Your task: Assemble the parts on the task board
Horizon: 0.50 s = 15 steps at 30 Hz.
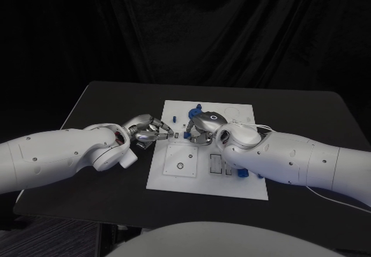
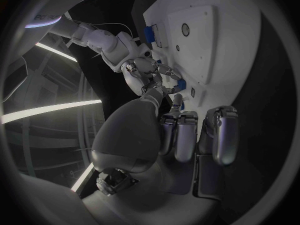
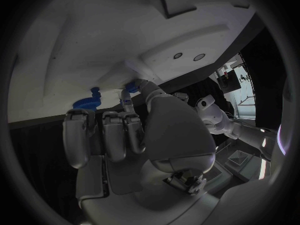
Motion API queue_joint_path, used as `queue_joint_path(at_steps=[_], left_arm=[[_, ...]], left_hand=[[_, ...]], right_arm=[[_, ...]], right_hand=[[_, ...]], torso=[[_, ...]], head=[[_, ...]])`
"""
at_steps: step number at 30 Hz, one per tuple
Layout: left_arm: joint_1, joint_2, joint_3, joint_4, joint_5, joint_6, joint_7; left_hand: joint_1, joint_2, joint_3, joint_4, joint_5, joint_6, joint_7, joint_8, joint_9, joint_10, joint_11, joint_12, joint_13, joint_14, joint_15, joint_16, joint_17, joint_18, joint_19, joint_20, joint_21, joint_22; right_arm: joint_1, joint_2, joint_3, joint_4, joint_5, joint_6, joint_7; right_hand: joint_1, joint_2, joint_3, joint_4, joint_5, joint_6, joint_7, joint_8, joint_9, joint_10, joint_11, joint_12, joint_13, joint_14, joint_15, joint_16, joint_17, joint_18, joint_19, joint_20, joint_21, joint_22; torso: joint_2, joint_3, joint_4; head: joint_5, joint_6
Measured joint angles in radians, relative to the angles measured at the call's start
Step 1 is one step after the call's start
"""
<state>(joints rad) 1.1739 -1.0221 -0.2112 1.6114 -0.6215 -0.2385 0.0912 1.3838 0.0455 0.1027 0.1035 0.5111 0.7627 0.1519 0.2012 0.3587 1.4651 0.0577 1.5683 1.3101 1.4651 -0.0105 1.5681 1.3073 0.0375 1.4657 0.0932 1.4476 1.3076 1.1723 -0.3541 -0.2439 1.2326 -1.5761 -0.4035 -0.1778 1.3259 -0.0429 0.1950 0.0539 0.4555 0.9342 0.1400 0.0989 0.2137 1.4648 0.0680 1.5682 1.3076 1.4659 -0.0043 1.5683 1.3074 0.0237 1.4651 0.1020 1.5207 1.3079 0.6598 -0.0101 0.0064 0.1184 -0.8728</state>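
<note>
The flat white task board (image 1: 182, 179) lies mid-counter (image 1: 101, 101), small blue plastic parts (image 1: 195, 112) standing beyond both hands. The right hand (image 1: 198, 130) pinches a small blue piece (image 2: 179, 85) in its fingers (image 3: 128, 101) above the plate. The left hand (image 1: 148, 130) faces it, silver fingers (image 2: 181, 135) curled inward, empty.
</note>
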Motion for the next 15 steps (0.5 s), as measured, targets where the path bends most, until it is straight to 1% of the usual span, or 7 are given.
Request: queue_joint_path(at_steps=[1, 4, 6, 8, 11, 13, 15], left_arm=[[0.000, 0.000, 0.000, -0.001, 0.000, 0.001, 0.000], [0.000, 0.002, 0.000, -0.002, 0.000, 0.003, -0.001], [0.000, 0.003, 0.000, -0.004, 0.000, 0.004, -0.002], [0.000, 0.004, 0.000, -0.005, 0.000, 0.006, -0.002], [0.000, 0.005, 0.000, -0.007, 0.000, 0.007, -0.003], [0.000, 0.007, 0.000, -0.009, 0.000, 0.008, -0.004], [0.000, 0.008, 0.000, -0.010, 0.000, 0.008, -0.005]], left_hand=[[0.000, 0.000, 0.000, 0.000, 0.000, 0.000, 0.000, 0.000, 0.000, 0.000, 0.000, 0.000, 0.000, 0.000, 0.000, 0.000, 0.000, 0.000, 0.000, 0.000, -0.004, 0.000], [-0.003, 0.003, 0.000, 0.000, 0.000, 0.000, 0.000, 0.004, 0.001, 0.000, 0.000, 0.000, 0.000, 0.000, 0.000, 0.000, 0.000, 0.000, 0.000, 0.000, -0.005, 0.000], [-0.005, 0.004, 0.000, 0.000, 0.000, 0.000, 0.000, 0.005, 0.001, 0.000, 0.000, 0.000, 0.000, 0.000, 0.000, 0.000, 0.000, 0.000, 0.000, 0.000, -0.006, 0.000], [-0.010, 0.004, 0.004, 0.004, 0.000, 0.000, 0.000, 0.012, 0.002, 0.000, 0.000, 0.000, 0.000, 0.000, 0.000, 0.000, 0.000, 0.000, 0.000, 0.000, -0.009, 0.000], [-0.011, 0.003, 0.004, 0.004, 0.000, 0.000, 0.000, 0.012, 0.002, 0.000, 0.000, 0.000, 0.000, 0.000, 0.000, 0.000, 0.000, 0.000, 0.000, 0.000, -0.009, 0.000], [-0.011, 0.003, 0.004, 0.004, 0.000, 0.000, 0.000, 0.012, 0.002, 0.000, 0.000, 0.000, 0.000, 0.000, 0.000, 0.000, 0.000, 0.000, 0.000, 0.000, -0.009, 0.000], [-0.015, 0.007, 0.004, 0.004, 0.000, 0.000, 0.000, 0.016, 0.002, 0.000, 0.000, 0.000, 0.000, 0.000, 0.000, 0.000, 0.000, 0.000, 0.000, 0.000, -0.013, 0.000]], right_arm=[[-0.001, 0.001, 0.000, -0.002, 0.000, 0.000, 0.001], [-0.002, 0.003, 0.000, -0.005, 0.000, 0.000, 0.004], [-0.003, 0.004, 0.001, -0.008, 0.000, 0.000, 0.007], [-0.003, 0.005, 0.001, -0.009, 0.000, 0.000, 0.010], [-0.003, 0.006, 0.003, -0.011, 0.000, -0.001, 0.014], [-0.003, 0.006, 0.003, -0.012, 0.000, -0.003, 0.018], [-0.003, 0.006, 0.003, -0.012, 0.000, -0.005, 0.021]], right_hand=[[0.004, 0.004, 0.010, -0.004, 0.003, 0.007, -0.001, 0.003, 0.002, 0.000, 0.000, 0.000, 0.000, 0.000, 0.000, 0.000, 0.000, 0.000, 0.000, 0.000, 0.000, 0.000], [0.005, 0.005, 0.028, -0.014, 0.014, 0.020, -0.006, 0.011, 0.008, 0.003, -0.004, 0.000, 0.000, 0.000, 0.000, 0.000, 0.000, 0.000, 0.000, 0.000, 0.000, 0.000], [0.008, 0.002, 0.042, -0.022, 0.021, 0.039, -0.010, 0.021, 0.013, 0.001, -0.012, 0.000, 0.000, 0.000, -0.001, 0.000, 0.000, 0.000, 0.000, 0.000, 0.000, 0.000], [0.009, 0.001, 0.048, -0.029, 0.024, 0.051, -0.014, 0.028, 0.018, 0.002, -0.013, 0.000, 0.000, 0.001, -0.007, 0.000, 0.000, 0.000, 0.000, 0.000, 0.000, 0.000], [0.010, -0.001, 0.061, -0.036, 0.024, 0.073, -0.021, 0.040, 0.028, 0.002, -0.024, 0.000, 0.000, 0.000, -0.015, 0.000, 0.000, 0.000, 0.001, -0.010, 0.000, 0.000], [0.010, -0.001, 0.066, -0.042, 0.023, 0.079, -0.020, 0.049, 0.033, 0.002, -0.024, 0.000, 0.000, 0.000, -0.015, 0.000, 0.000, 0.000, 0.002, -0.010, 0.000, 0.000], [0.010, -0.001, 0.069, -0.044, 0.023, 0.082, -0.018, 0.058, 0.033, 0.000, -0.032, 0.000, 0.000, 0.000, -0.022, 0.000, 0.000, 0.000, 0.002, -0.016, 0.000, 0.000]], torso=[[0.000, 0.0000, 0.0000], [0.000, 0.0000, 0.0000], [0.000, 0.0000, 0.0000], [0.000, -0.0001, 0.0000], [0.000, -0.0001, 0.0000], [0.000, 0.0000, 0.0000], [0.000, -0.0001, 0.0000]], head=[[0.000, 0.000], [-0.001, 0.000], [-0.001, 0.000], [-0.002, 0.000], [-0.003, 0.000], [-0.003, 0.000], [-0.003, 0.000]])
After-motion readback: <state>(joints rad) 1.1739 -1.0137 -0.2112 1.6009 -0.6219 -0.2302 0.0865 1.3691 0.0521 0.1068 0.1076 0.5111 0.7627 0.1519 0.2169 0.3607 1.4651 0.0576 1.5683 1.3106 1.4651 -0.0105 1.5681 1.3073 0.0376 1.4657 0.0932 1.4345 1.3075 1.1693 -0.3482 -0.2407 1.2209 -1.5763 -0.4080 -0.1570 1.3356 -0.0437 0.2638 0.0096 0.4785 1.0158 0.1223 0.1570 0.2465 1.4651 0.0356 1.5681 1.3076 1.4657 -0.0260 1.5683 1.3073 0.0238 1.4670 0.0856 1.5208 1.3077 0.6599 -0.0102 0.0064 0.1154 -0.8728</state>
